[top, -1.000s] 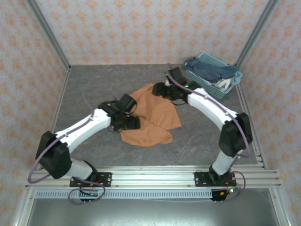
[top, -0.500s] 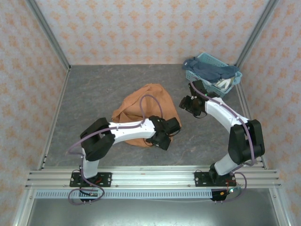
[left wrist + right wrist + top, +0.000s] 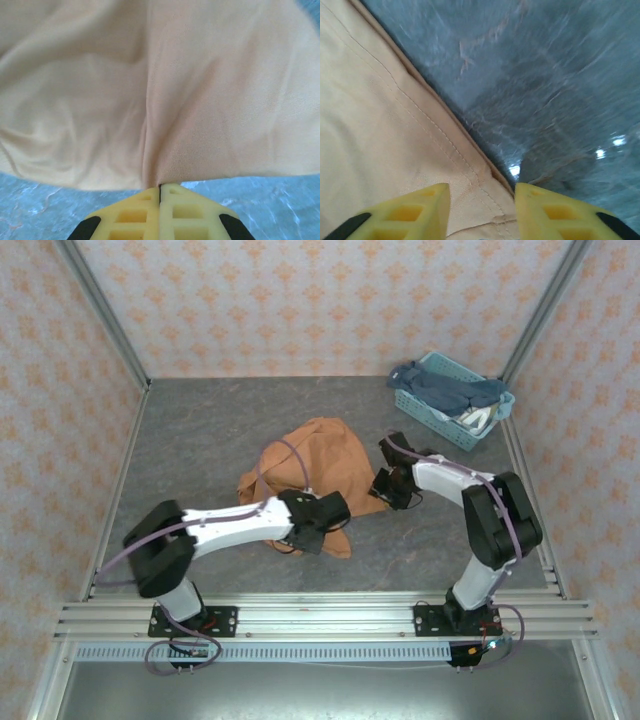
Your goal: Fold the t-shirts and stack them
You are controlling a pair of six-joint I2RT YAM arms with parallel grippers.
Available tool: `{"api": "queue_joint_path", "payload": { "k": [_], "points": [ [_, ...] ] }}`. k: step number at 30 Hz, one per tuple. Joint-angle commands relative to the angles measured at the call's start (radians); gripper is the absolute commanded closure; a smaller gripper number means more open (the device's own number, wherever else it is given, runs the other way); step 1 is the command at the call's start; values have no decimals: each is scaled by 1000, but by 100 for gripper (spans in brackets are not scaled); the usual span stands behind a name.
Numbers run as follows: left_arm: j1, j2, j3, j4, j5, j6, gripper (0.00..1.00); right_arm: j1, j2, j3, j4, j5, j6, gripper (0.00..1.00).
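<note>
Left jaws pinched together on orange t-shirt (image 3: 150, 100) fold. Right jaws apart, straddling its hem on bench (image 3: 545, 75)

Grey marbled tabletop (image 3: 200, 430), pale wallpaper with orange motifs (image 3: 300, 300) on walls from 9 through 12 to 3 o'clock, aluminium corner posts (image 3: 103, 312) at 11 and 1 o'clock, slotted metal rail (image 3: 320, 618) at 6 o'clock.

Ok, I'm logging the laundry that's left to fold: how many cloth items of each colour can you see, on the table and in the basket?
orange-brown t-shirt, on the table: 1
dark blue cloth, in the basket: 1 bundle, pieces not separable
white cloth, in the basket: 1, partly hidden
Total: 3
</note>
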Motion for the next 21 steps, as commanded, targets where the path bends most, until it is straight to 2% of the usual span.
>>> {"api": "queue_joint_path", "payload": {
  "k": [1, 5, 7, 10, 14, 18, 21],
  "points": [
    [28, -107, -70, 5, 21, -10, 100, 29, 39, 14, -4, 14, 70, 69],
    [74, -207, -153, -50, 9, -21, 100, 38, 68, 29, -70, 76, 98, 93],
    [103, -245, -187, -85, -13, -33, 100, 35, 43, 36, -114, 137, 89, 100],
    [138, -328, -239, -77, 1, -44, 100, 13, -15, 44, -183, 229, 64, 100],
    [143, -380, -279, -48, 53, -48, 100, -43, -69, 50, -276, 316, 0, 100],
    [143, -385, -315, -50, 70, -57, 100, -95, -95, 36, -303, 350, -67, 100],
    [143, -401, -333, -36, 103, -54, 100, -104, -76, 49, -307, 331, -116, 100]
  ]
}}
